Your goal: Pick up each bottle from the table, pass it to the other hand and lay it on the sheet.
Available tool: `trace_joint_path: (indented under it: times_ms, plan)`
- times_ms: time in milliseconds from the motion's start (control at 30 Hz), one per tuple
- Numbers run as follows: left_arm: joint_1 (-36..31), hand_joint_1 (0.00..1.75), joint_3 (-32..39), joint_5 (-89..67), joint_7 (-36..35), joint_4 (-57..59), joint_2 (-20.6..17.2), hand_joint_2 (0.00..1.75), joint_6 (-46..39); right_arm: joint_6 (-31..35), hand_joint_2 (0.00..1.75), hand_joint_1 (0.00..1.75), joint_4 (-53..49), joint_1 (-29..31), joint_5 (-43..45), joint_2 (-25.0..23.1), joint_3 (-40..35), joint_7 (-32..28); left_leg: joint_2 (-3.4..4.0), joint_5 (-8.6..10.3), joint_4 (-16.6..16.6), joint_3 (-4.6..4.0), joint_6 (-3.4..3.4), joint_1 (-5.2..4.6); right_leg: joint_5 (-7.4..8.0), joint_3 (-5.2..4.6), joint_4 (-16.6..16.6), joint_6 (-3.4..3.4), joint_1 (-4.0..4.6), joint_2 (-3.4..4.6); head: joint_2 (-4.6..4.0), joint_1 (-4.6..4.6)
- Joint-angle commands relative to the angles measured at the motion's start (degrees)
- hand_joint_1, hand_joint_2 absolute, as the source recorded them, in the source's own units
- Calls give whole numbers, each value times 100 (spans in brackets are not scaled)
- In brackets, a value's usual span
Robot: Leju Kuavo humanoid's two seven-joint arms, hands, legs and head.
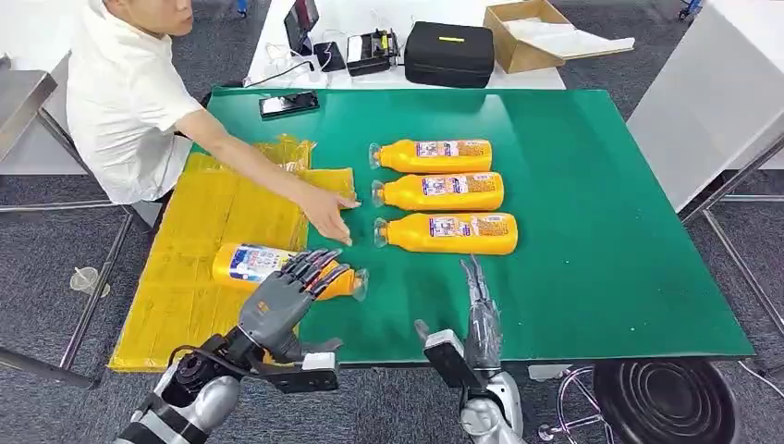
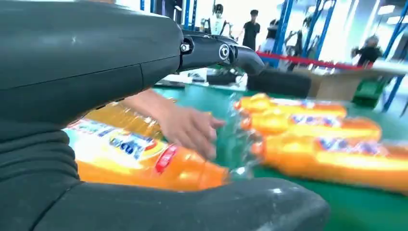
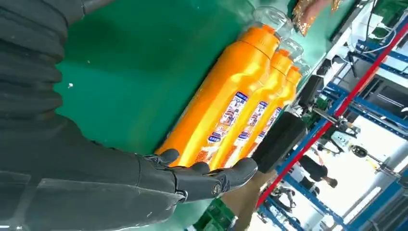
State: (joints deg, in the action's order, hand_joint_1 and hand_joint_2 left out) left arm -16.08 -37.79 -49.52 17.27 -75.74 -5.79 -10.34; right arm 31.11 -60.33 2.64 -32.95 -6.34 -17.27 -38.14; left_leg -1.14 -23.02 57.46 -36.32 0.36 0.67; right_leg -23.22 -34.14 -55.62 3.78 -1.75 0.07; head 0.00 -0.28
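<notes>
An orange bottle (image 1: 242,264) lies on its side at the near right edge of the yellow sheet (image 1: 199,222), its clear cap over the green table (image 1: 592,231). My left hand (image 1: 287,298) hovers over this bottle (image 2: 144,161) with fingers stretched out, thumb alongside, not clasping it. Three more orange bottles (image 1: 434,155) (image 1: 442,191) (image 1: 448,233) lie side by side at mid-table. My right hand (image 1: 476,305) is open with straight fingers, just short of the nearest bottle (image 3: 221,106). A person's hand (image 1: 328,211) reaches past the sheet's right edge.
The person in white sits at the table's far left corner, arm across the sheet. A phone (image 1: 288,104) lies at the table's back edge. Behind stand a black case (image 1: 449,54) and a cardboard box (image 1: 532,32). A black stool (image 1: 661,398) is at front right.
</notes>
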Motion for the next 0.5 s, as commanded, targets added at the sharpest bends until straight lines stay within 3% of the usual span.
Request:
trace_joint_path:
  times_ms: [33, 67, 133, 200, 500]
  plan:
    - [376, 0, 316, 1628, 427, 54, 855, 175, -38, 889, 175, 0, 355, 304, -2155, 569, 188, 1232, -2, -4, -4, 14, 6, -4, -5, 18, 8, -8, -1, -9, 0, -2]
    - [377, 0, 298, 1625, 420, 60, 859, 175, -55, 889, 175, 0, 373, 318, -2124, 586, 188, 1212, -1, -10, -1, 23, 8, -2, -9, 30, 9, -12, 2, -10, 0, -4]
    - [559, 0, 575, 2773, 338, 138, 1176, 175, 463, 889, 175, 0, 536, 433, -3136, 864, 280, 1897, -1, -14, 3, 25, 10, -1, -11, 35, 11, -13, 3, -12, 0, 0]
    - [631, 0, 688, 3187, 209, 342, 1412, 175, 439, 889, 175, 0, 624, 549, -3295, 1143, 358, 2061, -3, -5, -2, 11, 9, -8, -3, 20, 11, -5, -5, -7, 0, -2]
    - [639, 0, 661, 3596, 97, 507, 1368, 175, 245, 751, 175, 0, 596, 624, -3610, 1376, 38, 2487, 6, -8, -1, 12, 5, -15, -1, 16, 8, -7, -8, 2, 0, -2]
